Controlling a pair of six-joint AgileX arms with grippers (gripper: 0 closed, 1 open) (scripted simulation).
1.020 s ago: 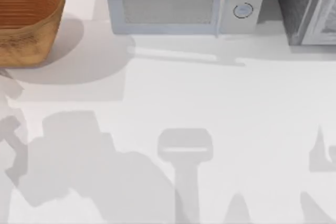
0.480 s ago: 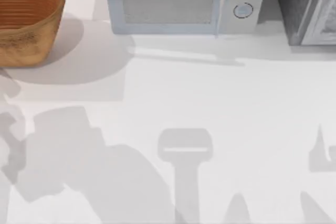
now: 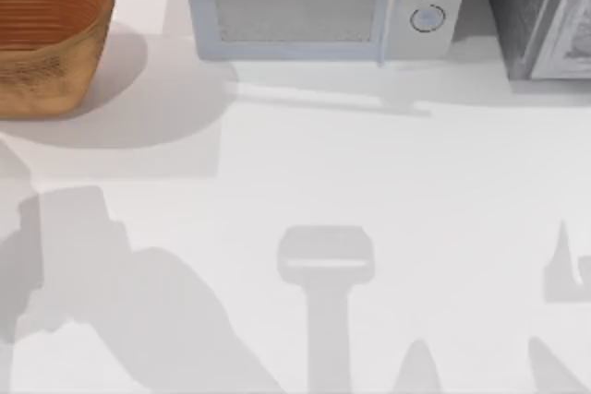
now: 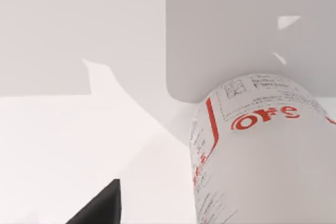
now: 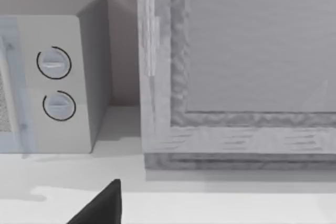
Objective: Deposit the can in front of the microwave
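Left wrist view: the can (image 4: 262,150) sits very close under my left camera, white wall with red lettering, lying across the lower part of that picture. A dark wedge of my left gripper (image 4: 100,208) shows just beside it. Whether those fingers are closed on the can or merely next to it I cannot tell; no contact point is visible. Beyond the can lies pale surface (image 4: 63,145) crossed by a large grey shadow.

Top view: the can itself is not to be made out. The microwave (image 3: 319,6) stands at the far edge, mesh door and two knobs facing me, with bare surface directly before it. A woven basket (image 3: 46,34) stands at the far left, well apart from the microwave door. A darker speckled appliance (image 3: 545,11) stands to the microwave's right.

Right wrist view: the microwave's knobs and the speckled appliance lie ahead of my right arm; a dark corner of my right gripper (image 5: 100,205) shows, its opening not readable. This arm looks parked.

Judgement: step in hand is the carry or the pickup of the can on my left side; placement is not yet done. Next move calls for taking the can forward and rightward to the bare strip before the microwave door, lowering it upright, then releasing.
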